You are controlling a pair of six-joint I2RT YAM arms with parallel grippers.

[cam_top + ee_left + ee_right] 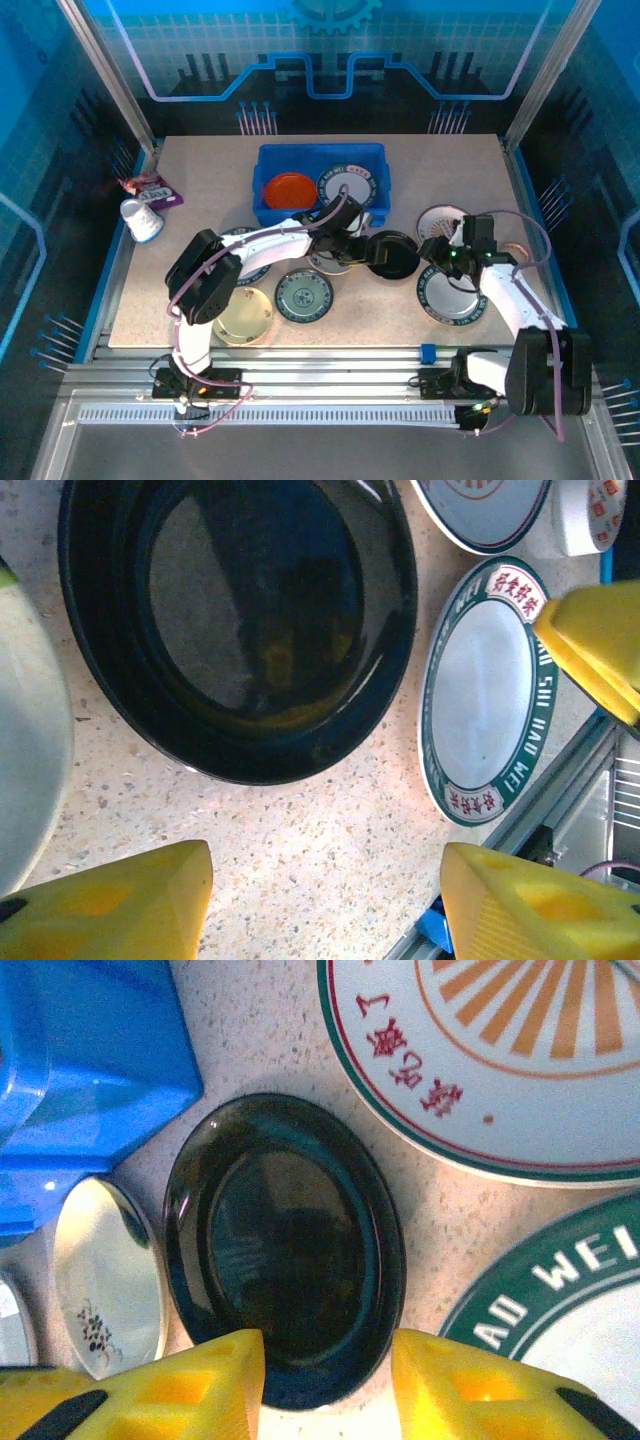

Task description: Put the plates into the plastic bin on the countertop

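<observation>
The blue plastic bin (268, 205) stands at the back of the countertop (200, 160) with an orange plate (288, 188) and a green-rimmed white plate (348, 185) inside. A glossy black plate (392, 254) lies between my two grippers. My left gripper (352, 243) hovers open just left of it, with only bare countertop between its fingers (100, 910); the black plate (240, 620) lies ahead of them. My right gripper (443, 256) is open, and its fingers (190, 1385) hover above and just right of the black plate (285, 1250).
Loose plates lie around: a teal-patterned one (304, 296), a cream one (244, 315), a green-rimmed white one (452, 297) and an orange-striped white one (438, 220). A white cup (143, 220) and a wrapper (150, 187) sit far left. The bin corner (90, 1070) is close to the black plate.
</observation>
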